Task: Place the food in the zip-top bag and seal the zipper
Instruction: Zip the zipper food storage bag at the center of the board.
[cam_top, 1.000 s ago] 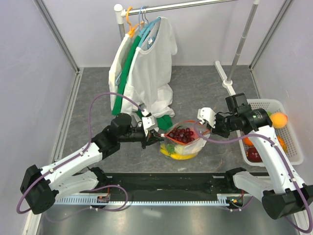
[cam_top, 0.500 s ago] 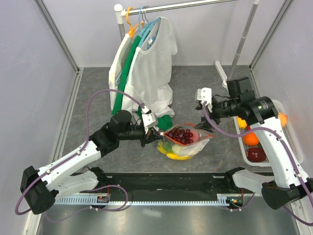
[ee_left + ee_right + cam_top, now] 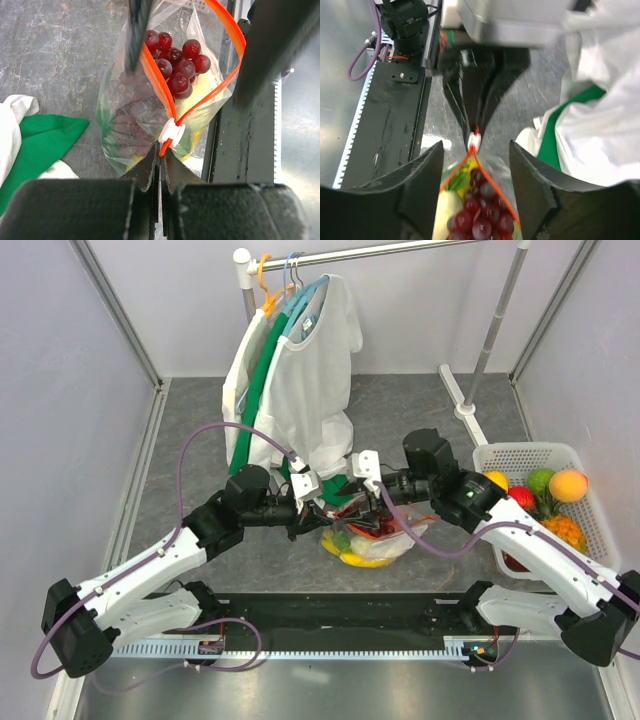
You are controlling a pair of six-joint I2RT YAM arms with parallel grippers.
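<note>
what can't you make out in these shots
top view: the bag mouth, hidden under the right arm
left wrist view: the zipper's far end, cut off by the top edge; the food under the grapes, blurred by plastic
right wrist view: the bag's bottom, cut off by the bottom edge

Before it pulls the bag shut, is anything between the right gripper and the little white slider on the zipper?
Nothing visible does. The open right gripper faces the white slider directly, straddling the zipper. The left gripper pinches the zip-top bag at its end just beyond the slider, not in front of it.
</note>
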